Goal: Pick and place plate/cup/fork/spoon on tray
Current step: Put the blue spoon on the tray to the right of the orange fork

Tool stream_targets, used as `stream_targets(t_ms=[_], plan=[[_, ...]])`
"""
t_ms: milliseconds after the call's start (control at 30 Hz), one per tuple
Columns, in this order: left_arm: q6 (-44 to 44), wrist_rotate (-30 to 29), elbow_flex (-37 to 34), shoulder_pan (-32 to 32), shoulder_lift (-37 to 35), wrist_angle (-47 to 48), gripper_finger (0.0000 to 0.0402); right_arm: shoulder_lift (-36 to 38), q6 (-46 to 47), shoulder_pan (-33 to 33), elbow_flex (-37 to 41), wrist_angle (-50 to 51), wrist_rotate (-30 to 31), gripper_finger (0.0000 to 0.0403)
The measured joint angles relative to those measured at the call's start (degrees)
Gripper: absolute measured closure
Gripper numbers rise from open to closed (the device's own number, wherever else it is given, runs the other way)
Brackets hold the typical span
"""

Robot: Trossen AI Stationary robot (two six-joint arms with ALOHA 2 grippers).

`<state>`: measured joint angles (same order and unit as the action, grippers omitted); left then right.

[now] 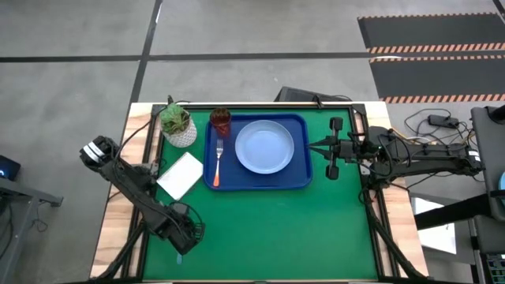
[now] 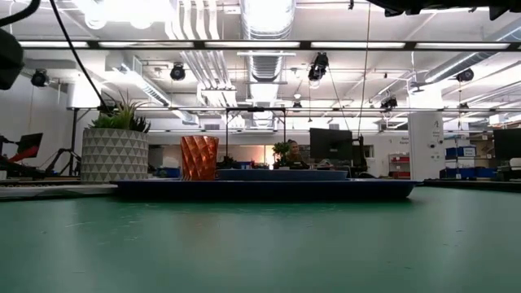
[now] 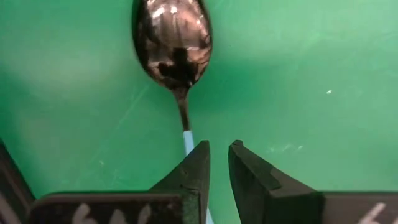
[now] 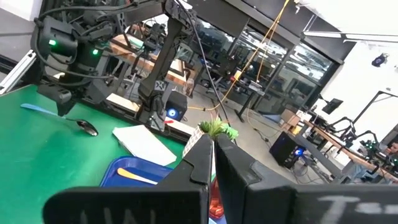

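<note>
Plate (image 1: 264, 147), cup (image 1: 221, 121), fork (image 1: 218, 161) already on tray (image 1: 304, 180). Spoon (image 3: 175, 53) outstanding: lies on mat near front-left corner, well apart from tray.

Left gripper (image 3: 219, 163) over spoon handle, fingers narrow, handle beside gap, not clamped.

Right gripper (image 1: 313, 146) waits just beside tray's right rim, fingers pressed together, empty.

Free slot between fork and plate tight; open mat ahead of tray.

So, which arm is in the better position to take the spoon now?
The left one. The left gripper hangs directly over the spoon, at its light-blue handle, on the green mat near the table's left front. The right gripper waits beside the tray, across the table from the spoon.
</note>
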<state>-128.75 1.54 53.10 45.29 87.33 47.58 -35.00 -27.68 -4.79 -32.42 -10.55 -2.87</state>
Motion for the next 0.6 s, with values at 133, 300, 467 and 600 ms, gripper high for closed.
stream_targets(t_ms=[133,300,467,600], plan=[[0.1,-0.2,0.0,0.1,0.9,-0.1,0.0362,0.0,0.0,0.0,0.0,0.0,0.0,0.0394],[0.3,-0.2,-0.1,0.3,2.1,0.0,0.0357,0.0,0.2,0.0,0.0,0.0,0.0,0.0394],[0.2,-0.1,-0.1,0.8,2.3,0.0,0.0317,0.0,0.2,0.0,0.0,0.0,0.0,0.0394],[0.2,0.1,-0.5,1.0,2.3,0.1,0.0277,0.0,0.2,0.0,0.0,0.0,0.0,0.0394]])
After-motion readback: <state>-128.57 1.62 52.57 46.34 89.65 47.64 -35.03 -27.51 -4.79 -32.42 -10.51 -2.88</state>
